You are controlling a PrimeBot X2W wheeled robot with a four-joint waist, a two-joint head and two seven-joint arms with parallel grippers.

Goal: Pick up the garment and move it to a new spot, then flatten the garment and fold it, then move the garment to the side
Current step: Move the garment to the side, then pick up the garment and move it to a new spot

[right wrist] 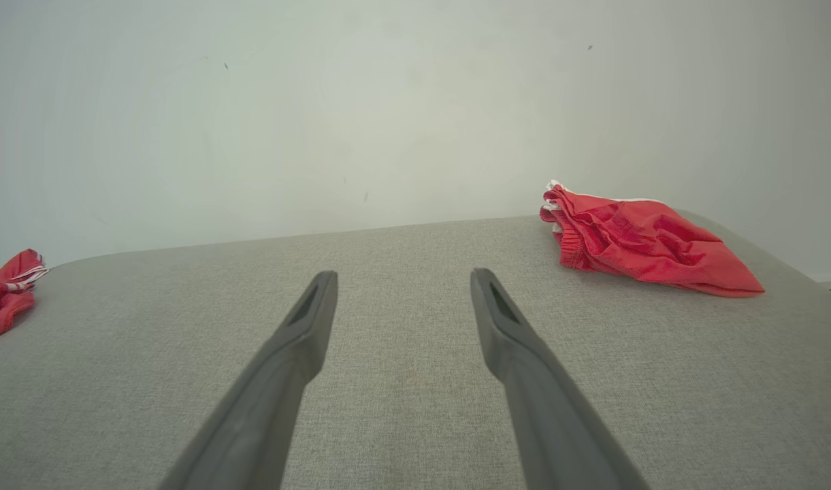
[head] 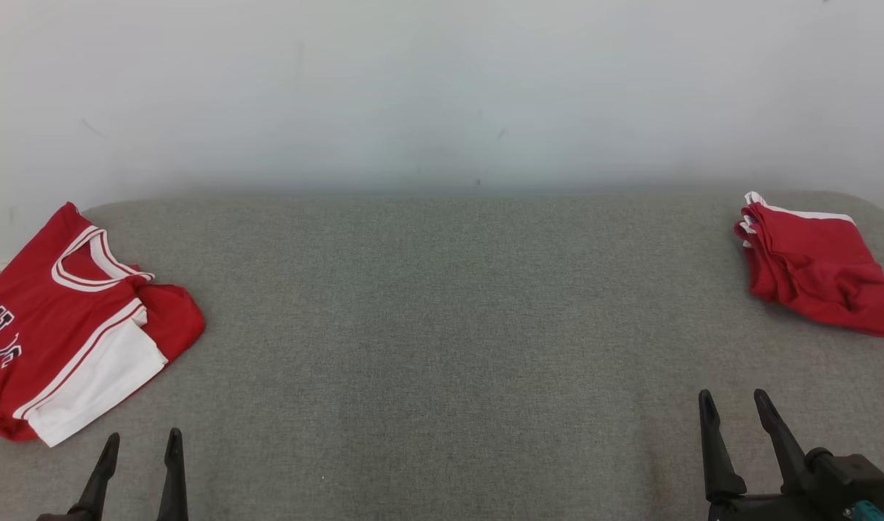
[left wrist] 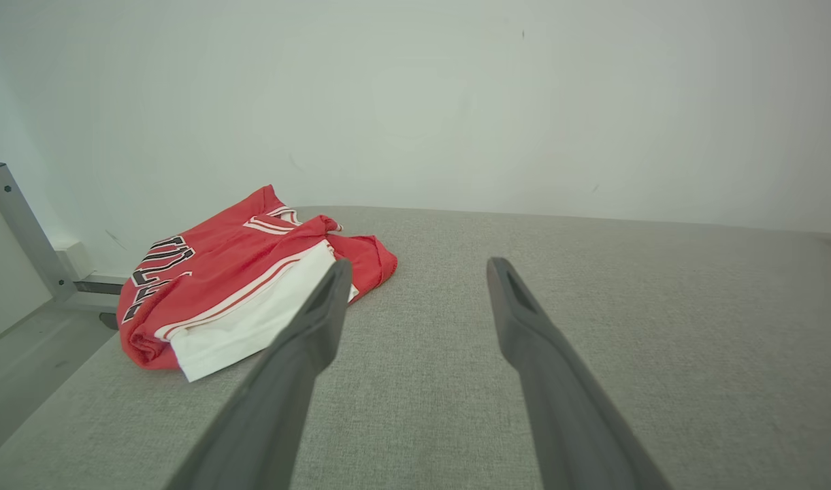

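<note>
- The left gripper (head: 143,435) sits at the near left edge of the grey padded surface (head: 442,325), its two dark fingers spread apart with nothing between them.
- The right gripper (head: 733,396) sits at the near right, its fingers likewise spread wide and holding nothing.
- A red jersey (head: 80,318) with white trim and dark lettering lies folded at the far left of the surface. It is just beyond and to the left of the left gripper, not touching it.
- In the left wrist view the left finger's tip overlaps the jersey's white panel, but the head view shows a gap between them.
- Red shorts (head: 811,268) lie in a creased, folded heap at the far right, beyond the right gripper and well apart from it.
- The surface between the two garments is bare, and a white wall (head: 442,87) stands behind it.
</note>
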